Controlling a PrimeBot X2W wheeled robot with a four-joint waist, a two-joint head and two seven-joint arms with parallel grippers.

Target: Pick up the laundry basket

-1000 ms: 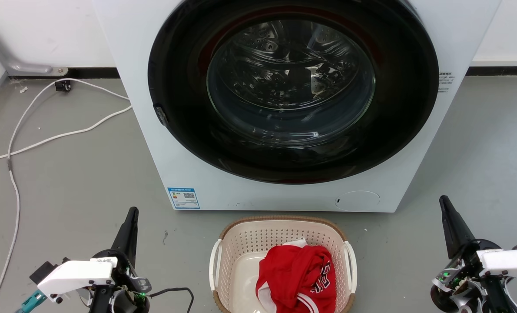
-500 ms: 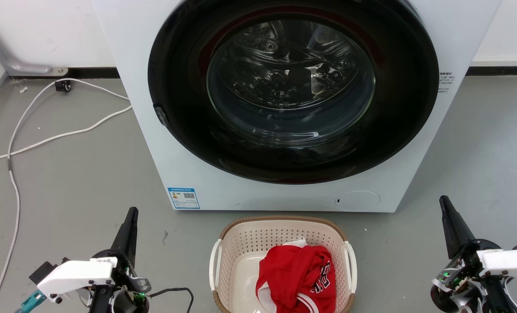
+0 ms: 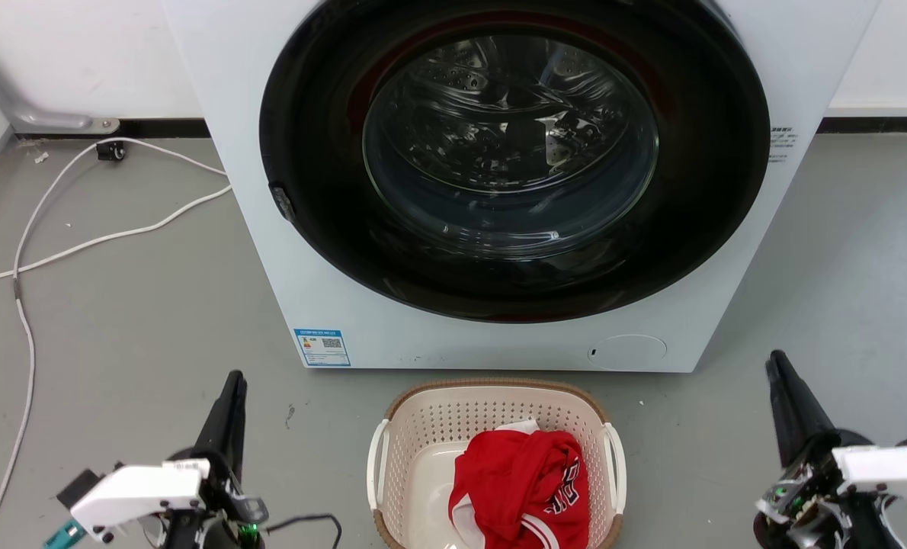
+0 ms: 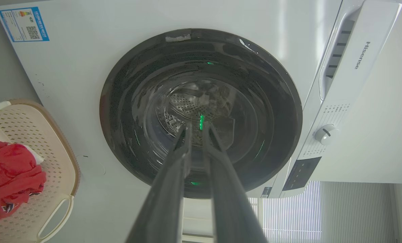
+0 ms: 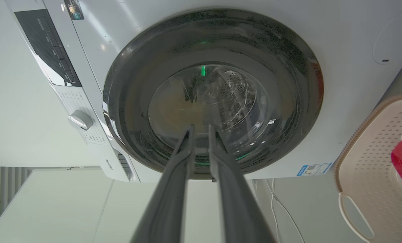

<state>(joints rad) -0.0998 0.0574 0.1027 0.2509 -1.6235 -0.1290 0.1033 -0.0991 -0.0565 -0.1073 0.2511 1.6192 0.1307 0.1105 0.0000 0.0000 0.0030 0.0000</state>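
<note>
As both arms sink a touch, the left pincer [image 3: 234,377] and right pincer [image 3: 775,360] start to open, holding nothing. The laundry basket [image 3: 491,384] sits on the floor [image 3: 156,305] between them, well apart from each, so the reach looks barely begun.

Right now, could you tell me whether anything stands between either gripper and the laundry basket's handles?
Nothing visible does. Only grey floor separates the left gripper and the right gripper from the white handles of the laundry basket. The red garment lies inside it, clear of both handles.
</note>
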